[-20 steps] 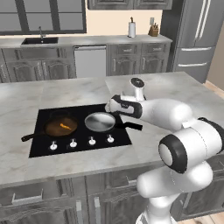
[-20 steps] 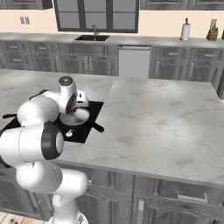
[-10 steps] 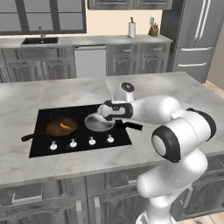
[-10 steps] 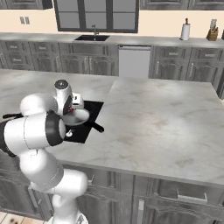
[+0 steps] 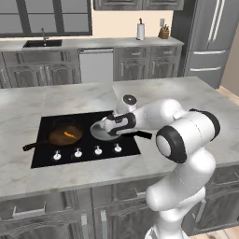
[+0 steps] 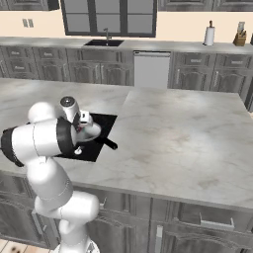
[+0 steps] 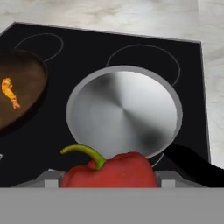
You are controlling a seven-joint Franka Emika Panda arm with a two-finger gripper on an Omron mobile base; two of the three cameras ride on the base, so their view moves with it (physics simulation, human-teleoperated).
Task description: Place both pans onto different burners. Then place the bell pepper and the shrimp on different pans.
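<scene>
Tool (image 5: 110,126) is clamped on the bell pepper (image 7: 109,169), which sits between its fingers, above the steel pan (image 7: 124,111) toward the pan's 6 o'clock edge in the hand view. Cast-iron skillet (image 7: 17,92) lies at 9 o'clock of that pan on the cooktop (image 7: 192,87), with the shrimp (image 7: 10,92) already inside. Both pans rest on separate burners. Recommended: shift the pepper over the pan's centre, lower it close to the base, then release, avoiding the black handle (image 7: 197,165).
</scene>
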